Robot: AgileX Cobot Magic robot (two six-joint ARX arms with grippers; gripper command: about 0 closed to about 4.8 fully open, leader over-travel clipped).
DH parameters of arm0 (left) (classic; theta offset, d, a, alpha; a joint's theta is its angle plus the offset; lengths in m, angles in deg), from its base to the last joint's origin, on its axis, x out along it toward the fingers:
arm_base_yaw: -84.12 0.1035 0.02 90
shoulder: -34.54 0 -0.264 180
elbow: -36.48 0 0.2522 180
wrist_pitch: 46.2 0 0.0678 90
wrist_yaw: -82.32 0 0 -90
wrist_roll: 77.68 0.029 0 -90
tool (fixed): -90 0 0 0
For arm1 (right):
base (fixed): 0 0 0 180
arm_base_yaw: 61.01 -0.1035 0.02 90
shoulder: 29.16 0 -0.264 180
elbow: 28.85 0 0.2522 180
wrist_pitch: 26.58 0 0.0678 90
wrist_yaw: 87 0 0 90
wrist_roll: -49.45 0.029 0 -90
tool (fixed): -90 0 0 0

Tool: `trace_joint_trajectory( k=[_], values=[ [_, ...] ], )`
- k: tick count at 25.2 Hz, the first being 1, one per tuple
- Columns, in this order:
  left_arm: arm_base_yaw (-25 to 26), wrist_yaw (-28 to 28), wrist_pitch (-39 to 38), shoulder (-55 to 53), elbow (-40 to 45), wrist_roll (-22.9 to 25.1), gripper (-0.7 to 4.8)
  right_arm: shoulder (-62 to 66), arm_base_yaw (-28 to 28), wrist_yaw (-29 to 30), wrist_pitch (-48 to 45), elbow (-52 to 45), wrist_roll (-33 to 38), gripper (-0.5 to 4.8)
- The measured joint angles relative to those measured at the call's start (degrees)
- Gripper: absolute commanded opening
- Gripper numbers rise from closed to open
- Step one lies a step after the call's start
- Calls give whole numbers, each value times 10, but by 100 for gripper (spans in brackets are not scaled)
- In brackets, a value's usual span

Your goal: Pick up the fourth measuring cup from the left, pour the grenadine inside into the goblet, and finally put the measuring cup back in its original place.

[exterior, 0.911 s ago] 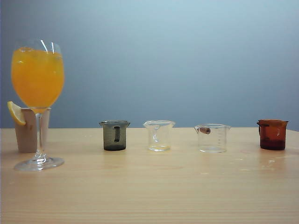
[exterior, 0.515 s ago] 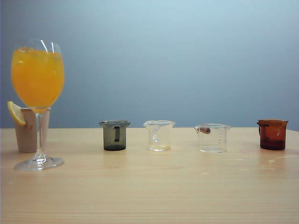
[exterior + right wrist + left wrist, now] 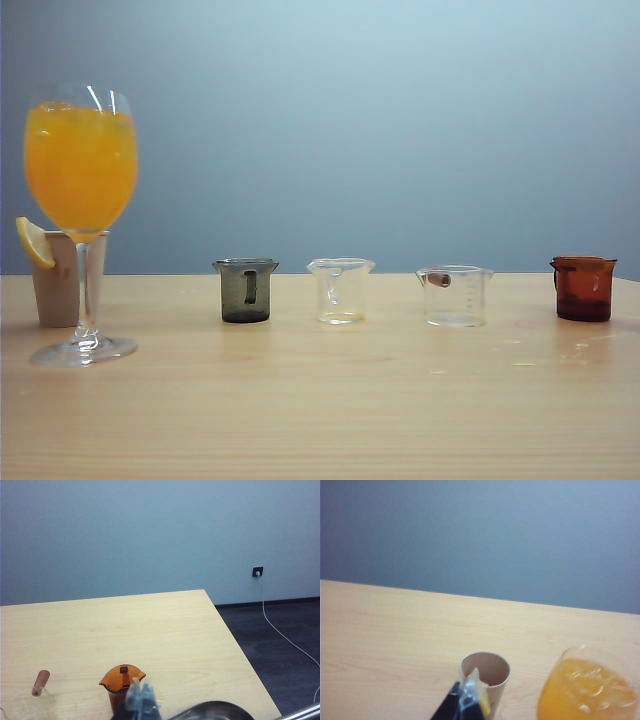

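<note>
Both of my tools hang back near my side of the counter (image 3: 320, 420), out of the exterior view. My right tool (image 3: 141, 696) has its tips pressed together on nothing and sits just in front of the amber cup (image 3: 121, 684), so I judge it the arm for this job. My left tool (image 3: 468, 700) shows only its tip in front of the beige holder (image 3: 487, 672); it is pressed together on nothing.

Going by size, the goblet (image 3: 82, 200) stands at the far left, nearly full of orange juice (image 3: 80, 165), well apart from the cup. That gap means a long carry across the row. The holder with its lemon slice (image 3: 33, 242) stands just behind the goblet's stem. Next come the grey cup (image 3: 245, 290), two clear cups (image 3: 341, 290) (image 3: 455, 295), then the amber cup at the right end, still in place and untouched. Its tint hides the grenadine from me.
</note>
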Motion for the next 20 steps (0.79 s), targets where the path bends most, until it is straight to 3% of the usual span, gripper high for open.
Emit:
trace_joint_trajectory(
  k=[9,13,16,20],
  values=[
    [-19,63,-21,-174,-172,19,-5,158,-3,2,-72,61,0,-9],
    [-56,140,-59,-264,-246,26,-5,234,-3,2,-131,61,5,-9],
    [-105,147,-86,-318,-299,39,-5,287,-3,22,-148,51,10,-9],
    [-170,147,-110,-378,-330,80,-5,329,-3,32,-241,-3,20,-9]
  ],
)
